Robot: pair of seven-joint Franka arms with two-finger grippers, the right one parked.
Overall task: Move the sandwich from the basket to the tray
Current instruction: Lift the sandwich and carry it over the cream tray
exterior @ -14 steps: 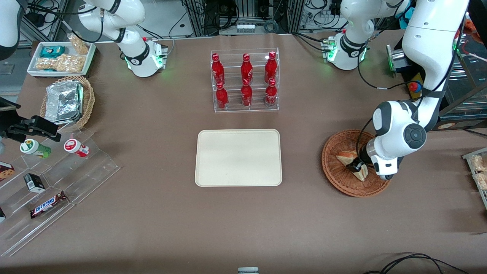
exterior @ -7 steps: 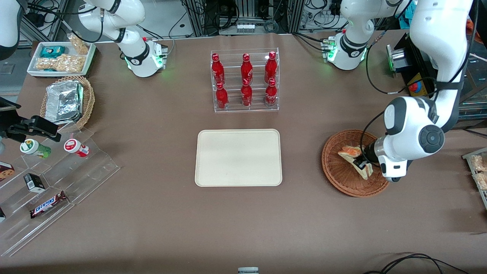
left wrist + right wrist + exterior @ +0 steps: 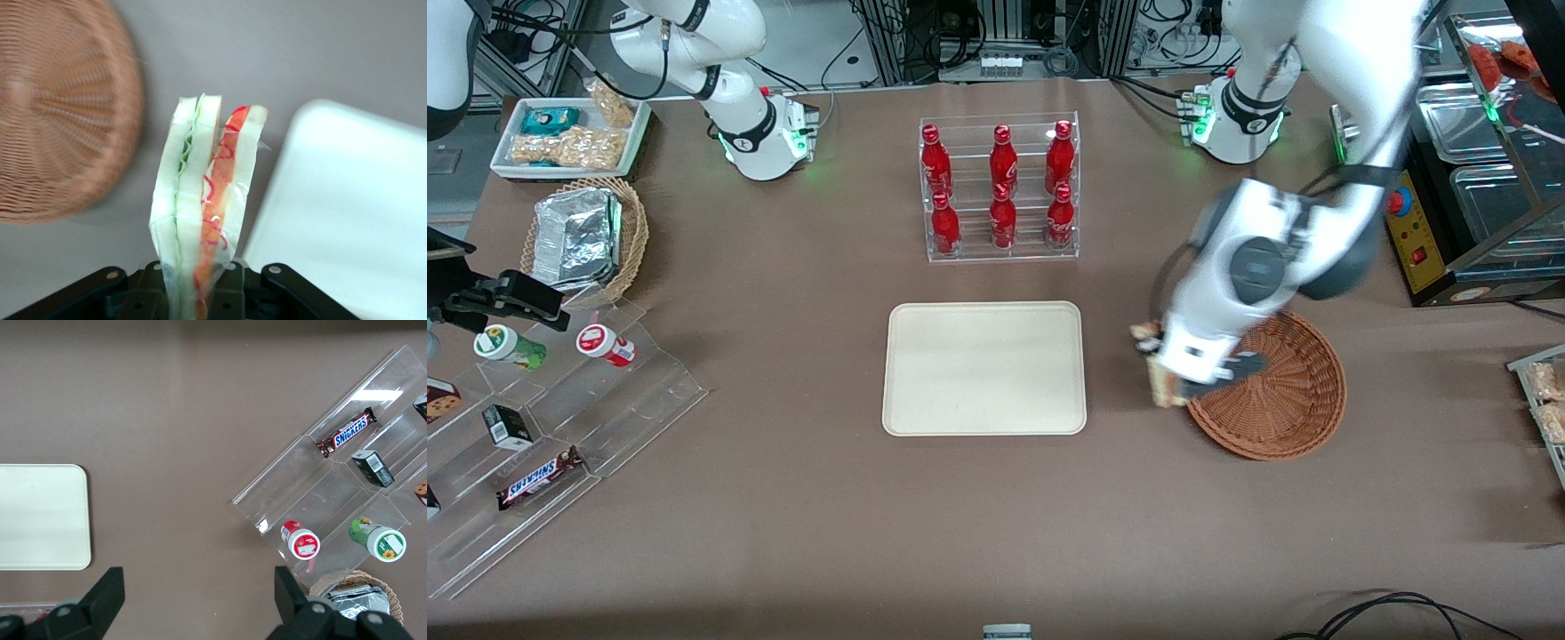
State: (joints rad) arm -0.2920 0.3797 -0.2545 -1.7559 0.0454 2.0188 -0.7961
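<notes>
My gripper (image 3: pixel 1161 372) hangs in the air between the reddish-brown wicker basket (image 3: pixel 1294 404) and the cream tray (image 3: pixel 984 368), just off the basket's rim. It is shut on the sandwich (image 3: pixel 1158 384), a wedge of white bread with green and orange-red filling wrapped in clear film. In the left wrist view the sandwich (image 3: pixel 203 200) stands on edge out of the gripper (image 3: pixel 198 293), with the basket (image 3: pixel 60 113) on one side and the tray (image 3: pixel 347 220) on the other. Nothing lies in the basket or on the tray.
A clear rack of red bottles (image 3: pixel 1000 188) stands farther from the front camera than the tray. Toward the parked arm's end are a tan basket with a foil packet (image 3: pixel 583 238), a white snack tray (image 3: pixel 569 135) and a clear stepped stand with snacks (image 3: pixel 543 427).
The gripper has lifted the sandwich out of the basket and carried it over the rim toward the tray. The basket now holds nothing.
</notes>
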